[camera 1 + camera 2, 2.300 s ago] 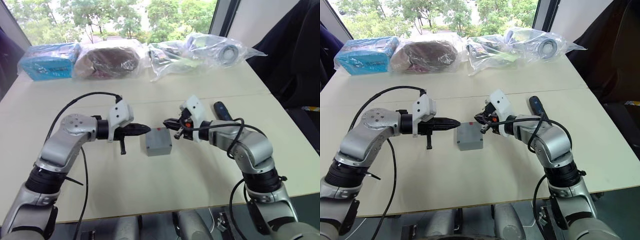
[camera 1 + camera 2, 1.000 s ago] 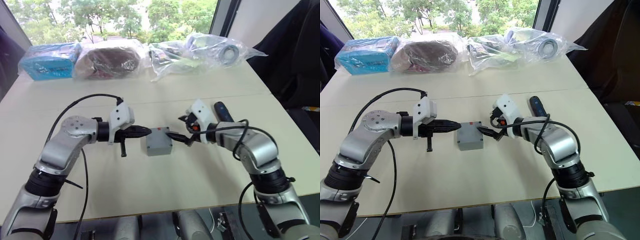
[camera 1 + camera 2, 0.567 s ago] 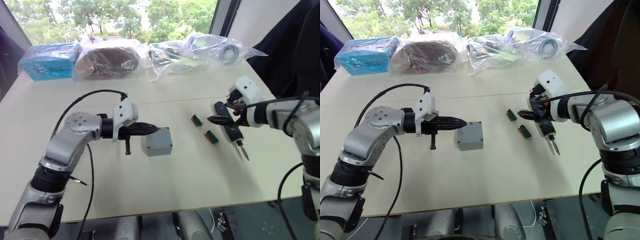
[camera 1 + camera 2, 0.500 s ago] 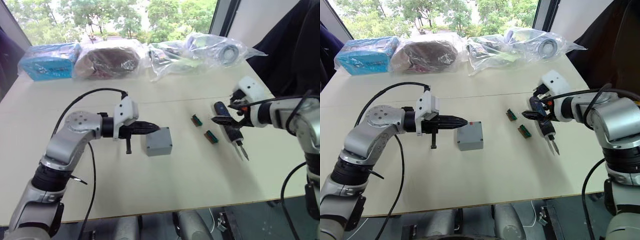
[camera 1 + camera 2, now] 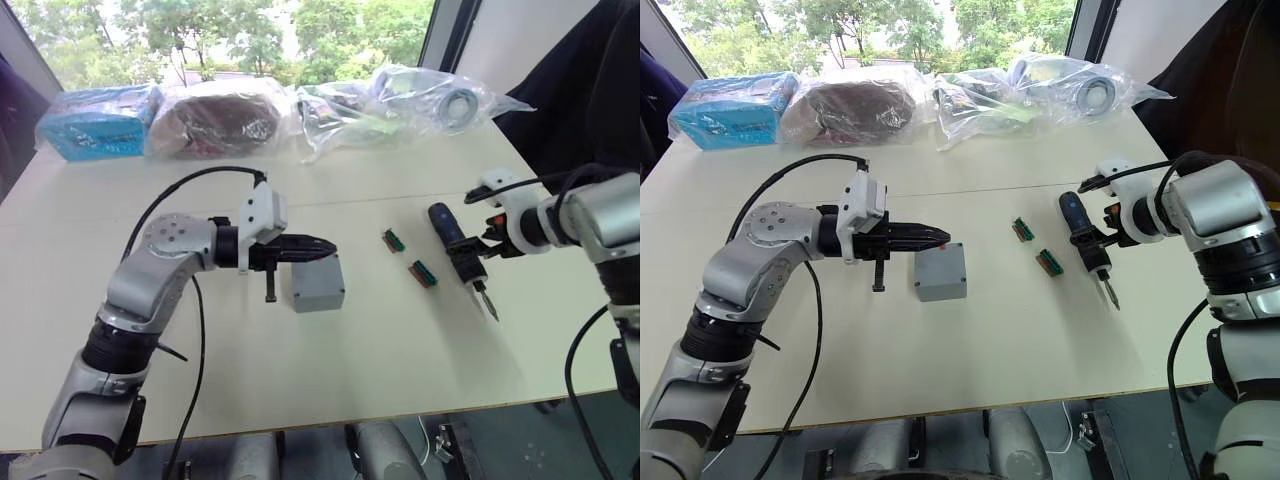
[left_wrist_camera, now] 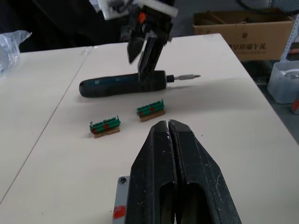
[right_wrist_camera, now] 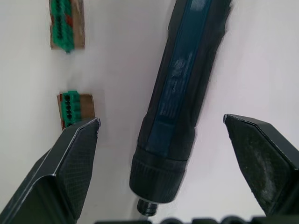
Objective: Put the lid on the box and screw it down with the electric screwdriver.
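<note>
My right gripper (image 7: 159, 154) now straddles the electric screwdriver (image 5: 455, 248), jaws wide, gripping nothing; pickup looks next.

My left gripper (image 5: 325, 246), closed and empty, sits over the lid (image 5: 317, 280).

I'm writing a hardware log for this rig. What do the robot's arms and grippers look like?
Both arms are silver-grey metal with rounded joints, black bands and loose black cables. Each wrist carries a white block. The left gripper and the right gripper each have two black, tapered fingers.

Left gripper (image 6: 168, 135) hides most of lid (image 6: 120, 205); screwdriver bit (image 7: 145, 208) cut off in right wrist view
</note>
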You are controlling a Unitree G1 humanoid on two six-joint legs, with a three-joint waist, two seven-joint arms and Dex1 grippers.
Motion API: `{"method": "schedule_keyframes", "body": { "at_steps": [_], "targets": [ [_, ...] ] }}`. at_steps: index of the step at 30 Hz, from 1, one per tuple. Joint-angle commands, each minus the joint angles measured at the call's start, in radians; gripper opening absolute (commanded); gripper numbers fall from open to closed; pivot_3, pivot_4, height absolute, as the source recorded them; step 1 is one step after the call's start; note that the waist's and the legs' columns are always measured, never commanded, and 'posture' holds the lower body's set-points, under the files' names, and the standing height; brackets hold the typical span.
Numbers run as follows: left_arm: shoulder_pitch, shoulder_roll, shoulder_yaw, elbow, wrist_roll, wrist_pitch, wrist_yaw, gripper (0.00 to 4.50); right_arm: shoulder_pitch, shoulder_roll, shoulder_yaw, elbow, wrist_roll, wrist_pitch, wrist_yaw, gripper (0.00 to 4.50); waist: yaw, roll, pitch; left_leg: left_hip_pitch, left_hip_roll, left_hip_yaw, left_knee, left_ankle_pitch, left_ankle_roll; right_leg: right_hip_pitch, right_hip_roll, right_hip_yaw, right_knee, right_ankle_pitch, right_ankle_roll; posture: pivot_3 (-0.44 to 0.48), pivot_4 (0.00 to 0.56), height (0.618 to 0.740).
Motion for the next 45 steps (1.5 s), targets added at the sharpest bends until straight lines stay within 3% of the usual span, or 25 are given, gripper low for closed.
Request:
{"method": "schedule_keyframes", "body": {
  "at_steps": [1, 10, 13, 19, 23, 26, 29, 32, 35, 40, 45],
  "targets": [
    [-0.019, -0.010, 0.010, -0.015, -0.007, -0.028, 0.002, 0.00, -0.081, 0.018, 0.083, 0.133, -0.057, -0.035, 0.035, 4.40, 0.000, 0.000, 0.000, 0.000, 0.000, 0.000, 0.000, 0.000, 0.000, 0.000, 0.000, 0.000, 0.000, 0.000, 0.000, 0.000, 0.150, 0.740],
    [-0.007, -0.027, 0.019, -0.046, -0.024, -0.027, 0.023, 0.00, -0.188, 0.104, 0.273, 0.380, -0.183, -0.173, 0.191, 4.40, -0.001, 0.000, 0.000, 0.000, 0.000, 0.000, 0.000, 0.000, 0.000, -0.001, 0.000, 0.000, 0.001, 0.000, 0.000, 0.000, 0.150, 0.740],
    [0.006, -0.023, 0.023, -0.052, -0.022, -0.026, 0.036, 0.00, -0.196, 0.144, 0.291, 0.444, -0.224, -0.215, 0.218, 3.84, -0.002, 0.000, 0.000, 0.000, 0.000, 0.000, 0.000, 0.000, 0.000, -0.001, 0.000, 0.000, 0.001, 0.000, 0.000, 0.000, 0.150, 0.740],
    [0.039, 0.013, 0.036, -0.047, -0.010, -0.021, 0.054, 0.00, -0.240, 0.166, 0.250, 0.503, -0.282, -0.255, 0.246, 1.94, -0.003, 0.000, 0.000, 0.001, 0.000, 0.000, 0.000, 0.000, 0.000, 0.000, 0.000, 0.000, 0.002, 0.000, 0.000, 0.000, 0.150, 0.740],
    [0.066, 0.042, 0.017, -0.018, 0.020, -0.038, 0.049, 0.00, -0.291, 0.149, 0.165, 0.476, -0.287, -0.257, 0.220, 1.88, -0.003, 0.001, 0.001, 0.001, 0.000, 0.000, 0.000, 0.000, 0.000, -0.001, 0.000, 0.000, 0.003, 0.001, 0.000, 0.000, 0.150, 0.740],
    [0.074, 0.056, 0.003, 0.008, 0.049, -0.060, 0.036, 0.00, -0.283, 0.122, 0.088, 0.331, -0.261, -0.257, 0.219, 1.88, -0.002, 0.002, 0.001, -0.002, 0.000, 0.000, 0.000, 0.000, 0.000, -0.005, 0.000, 0.000, 0.004, 0.001, 0.000, 0.000, 0.150, 0.740],
    [0.076, 0.061, -0.010, 0.043, 0.064, -0.075, 0.017, 0.00, -0.229, 0.167, -0.146, 0.110, -0.161, -0.265, 0.156, 1.88, -0.003, 0.002, 0.001, -0.002, 0.000, 0.000, -0.001, 0.000, 0.000, -0.006, 0.000, 0.000, 0.004, 0.001, 0.000, 0.000, 0.150, 0.740],
    [0.074, 0.052, -0.024, 0.083, 0.078, -0.091, 0.002, 0.00, -0.119, 0.312, -0.429, -0.172, -0.031, -0.342, 0.048, 1.88, -0.001, 0.002, 0.001, -0.003, 0.001, -0.001, -0.003, 0.000, 0.000, -0.007, 0.001, -0.001, 0.005, 0.000, 0.000, 0.000, 0.150, 0.740],
    [0.072, 0.047, -0.040, 0.117, 0.094, -0.109, -0.013, 0.00, -0.031, 0.497, -0.609, -0.395, 0.054, -0.420, -0.094, 1.88, 0.001, 0.002, 0.001, -0.003, 0.001, -0.003, -0.003, 0.000, 0.000, -0.007, 0.001, -0.003, 0.005, 0.000, 0.000, 0.000, 0.150, 0.740],
    [0.067, 0.036, -0.059, 0.159, 0.120, -0.126, -0.028, 0.00, 0.102, 0.694, -0.685, -0.598, 0.166, -0.576, -0.199, 1.88, 0.025, 0.002, 0.001, -0.004, 0.000, -0.003, 0.000, 0.000, -0.001, -0.004, -0.002, -0.004, 0.004, 0.001, 0.000, 0.000, 0.150, 0.740],
    [0.070, 0.012, -0.081, 0.195, 0.151, -0.137, -0.021, 0.00, 0.283, 0.796, -0.571, -0.719, 0.171, -0.737, -0.229, 1.88, 0.023, 0.001, 0.001, -0.003, -0.001, -0.003, 0.001, 0.001, -0.001, -0.002, -0.002, -0.003, 0.001, 0.001, 0.001, 0.000, 0.150, 0.740]
  ]
}}
